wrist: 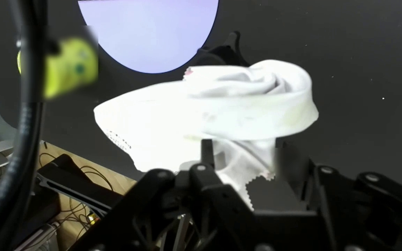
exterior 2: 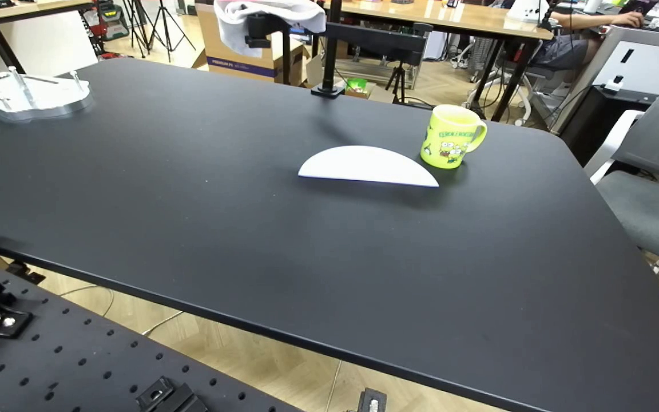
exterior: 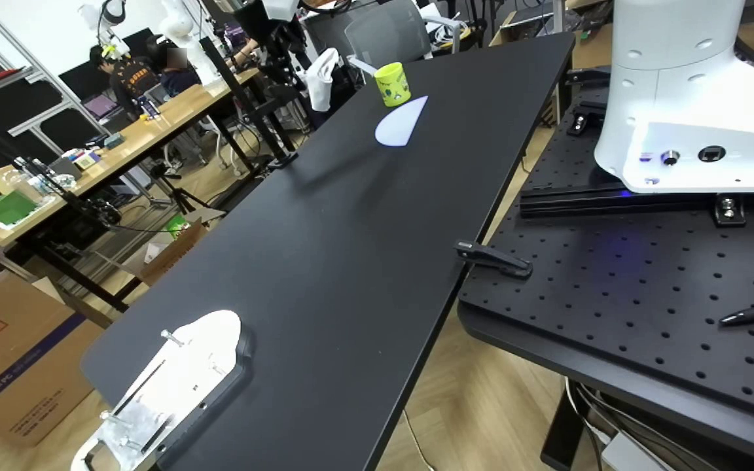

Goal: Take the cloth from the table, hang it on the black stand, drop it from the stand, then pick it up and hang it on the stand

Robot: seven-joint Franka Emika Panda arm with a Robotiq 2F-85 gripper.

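1. Two fingers [wrist: 207, 152] of my tool [wrist: 243, 153] stand moderately apart, with no grip showing; a fold of the cloth [wrist: 201, 111] shows between them, contact uncertain.
2. Resting place: the cloth appears draped over the arm of the black stand [exterior 2: 332, 46], near an edge of the desk [exterior 2: 306, 240].
3. Snagging: should a fold catch on a finger as I withdraw, friction could drag the cloth off.
4. Slipping: an uneven drape might slide under its own weight.
5. Collision: the fingers appear near the stand; sideways travel could knock it.
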